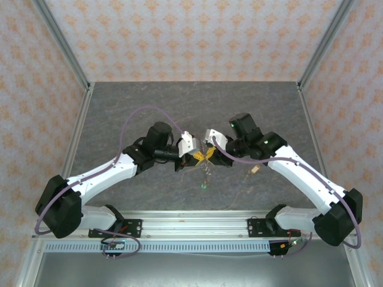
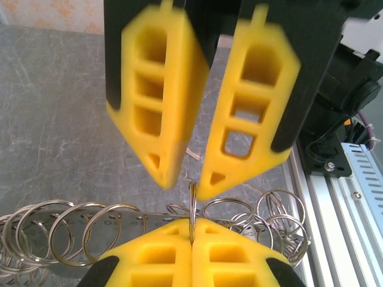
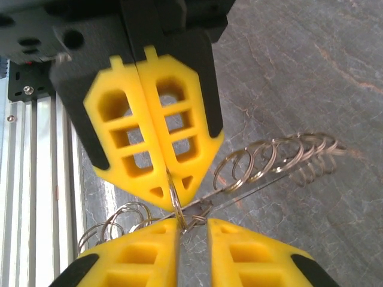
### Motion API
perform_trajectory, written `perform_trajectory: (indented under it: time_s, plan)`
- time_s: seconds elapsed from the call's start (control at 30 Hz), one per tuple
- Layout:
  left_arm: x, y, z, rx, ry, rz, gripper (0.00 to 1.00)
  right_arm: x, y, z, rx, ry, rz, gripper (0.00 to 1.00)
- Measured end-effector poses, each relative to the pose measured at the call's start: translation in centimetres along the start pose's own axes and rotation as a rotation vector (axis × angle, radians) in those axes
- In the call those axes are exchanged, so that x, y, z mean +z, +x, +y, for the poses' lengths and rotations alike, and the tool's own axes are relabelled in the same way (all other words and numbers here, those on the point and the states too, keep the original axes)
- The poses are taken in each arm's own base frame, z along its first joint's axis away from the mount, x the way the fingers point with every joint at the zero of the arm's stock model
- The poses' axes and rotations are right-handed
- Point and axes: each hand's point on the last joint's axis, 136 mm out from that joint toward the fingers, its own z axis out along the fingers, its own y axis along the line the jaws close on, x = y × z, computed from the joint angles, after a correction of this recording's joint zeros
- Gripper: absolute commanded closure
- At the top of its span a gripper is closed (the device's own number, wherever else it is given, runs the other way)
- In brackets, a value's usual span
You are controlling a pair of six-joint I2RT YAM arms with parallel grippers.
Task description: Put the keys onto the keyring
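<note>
The keyring [image 2: 192, 200] is a silver split ring seen edge-on, linked to a string of further rings [image 2: 72, 230]. My left gripper [image 2: 192, 222] is shut on it, and in the top view the rings hang below with a small green tag [image 1: 204, 186]. My right gripper [image 3: 192, 222] faces it tip to tip with its jaws a narrow gap apart. The ring [image 3: 175, 194] touches the inner edge of its left finger [image 3: 149, 251]. The two grippers meet above the table's middle, left [image 1: 199, 156] and right [image 1: 210, 154]. A tiny tan key [image 1: 255, 170] lies on the table to the right.
The grey stone-patterned table [image 1: 149, 107] is walled by patterned panels on three sides. An aluminium rail [image 1: 191, 224] carrying both arm bases runs along the near edge, well away from the grippers. Loose coils of rings [image 3: 281, 155] trail over the table under the fingers.
</note>
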Motion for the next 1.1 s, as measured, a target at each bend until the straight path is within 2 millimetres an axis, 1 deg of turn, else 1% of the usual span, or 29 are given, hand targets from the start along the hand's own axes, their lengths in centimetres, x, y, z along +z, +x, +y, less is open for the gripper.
perform_trajectory:
  time_s: [0.13,0.23,0.37,0.47,0.77,0.93,1.1]
  plan:
    - [-0.2,-0.5,-0.2,0.008,0.011,-0.021,1.00,0.7,1.1,0.0,0.022,-0.016,-0.007,0.84]
    - [-0.3,-0.7,-0.5,0.005,0.023,-0.031,1.00,0.7,0.9,0.0,0.024,-0.016,-0.029,0.89]
    - [-0.4,-0.8,-0.5,0.000,0.028,-0.035,1.00,0.7,0.3,-0.1,0.015,-0.012,-0.069,0.89]
    - [-0.4,-0.8,-0.4,0.001,0.024,-0.037,1.00,0.7,0.2,-0.2,0.009,-0.002,-0.083,0.91]
    - [-0.4,-0.7,0.1,0.002,-0.005,-0.027,1.00,0.2,0.9,-1.2,-0.009,0.087,-0.059,0.92]
    - [-0.4,-0.3,0.4,0.000,-0.021,-0.012,1.00,0.3,1.4,-1.2,-0.008,0.097,-0.046,0.93]
    - [-0.4,0.4,0.4,0.003,-0.026,0.015,1.00,0.0,1.4,-1.2,-0.011,0.110,-0.054,0.94]
